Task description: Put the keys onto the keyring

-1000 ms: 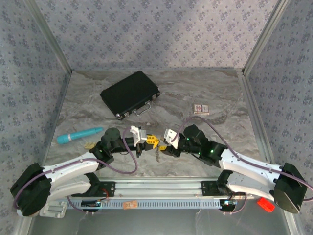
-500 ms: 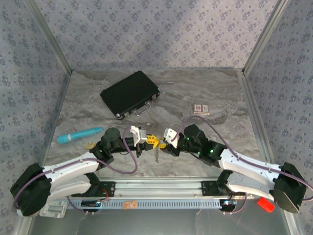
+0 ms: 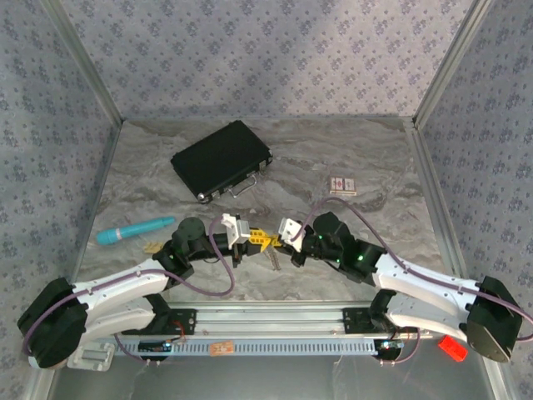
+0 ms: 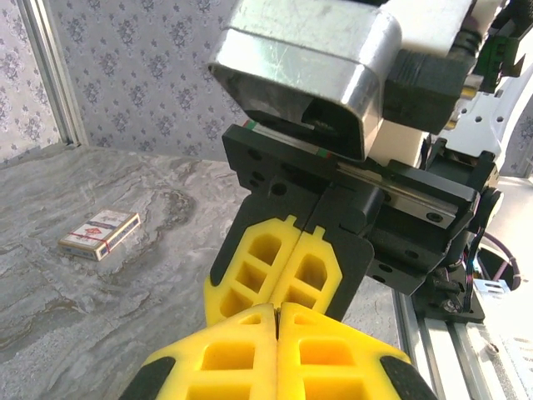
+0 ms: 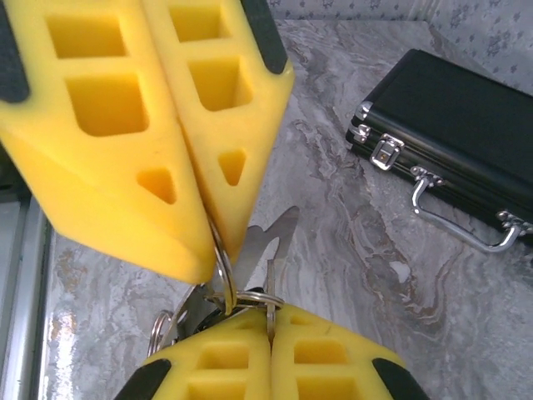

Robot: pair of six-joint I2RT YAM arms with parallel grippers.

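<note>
You have the silver metal keyring [image 5: 250, 297] low in the middle of the right wrist view, pinched from two sides. The flat silver keys [image 5: 271, 240] fan up and to the lower left from it. In the top view the bunch [image 3: 273, 257] sits just below the centre of the frame, between the two sets of yellow fingers.

Your right gripper [image 5: 268, 315] has its jaws pressed fully together, clamping the ring and a key shank at its tips. Your left gripper [image 5: 206, 243] comes in from the upper left, also closed tight, with the ring's wire nipped at its point. The two grippers meet tip to tip.

On the grey marbled tabletop [image 3: 375, 150], the black hard case with metal latches and handle [image 3: 221, 158] lies above centre. The small card pack [image 3: 342, 185] lies right of centre and the teal cylinder [image 3: 133, 231] lies at the left.
</note>
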